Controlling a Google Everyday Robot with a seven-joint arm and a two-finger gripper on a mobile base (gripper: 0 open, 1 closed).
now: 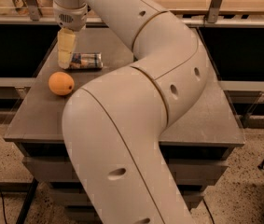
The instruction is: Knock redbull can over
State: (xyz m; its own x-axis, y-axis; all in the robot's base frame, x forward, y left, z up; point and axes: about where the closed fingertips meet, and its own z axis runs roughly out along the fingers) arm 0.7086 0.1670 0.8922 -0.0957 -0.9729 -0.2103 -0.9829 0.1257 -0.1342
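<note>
The redbull can (86, 61) lies on its side on the grey table (38, 120), its length running left to right, near the back left. My gripper (65, 62) points down at the can's left end, its pale fingers (66, 48) touching or just beside it. My big white arm (136, 78) sweeps across the middle of the view and hides much of the table behind it.
An orange (61, 83) sits on the table just in front and to the left of the can. A wooden shelf with metal posts (215, 3) runs along the back. The table's front edge (33, 138) is well below the orange.
</note>
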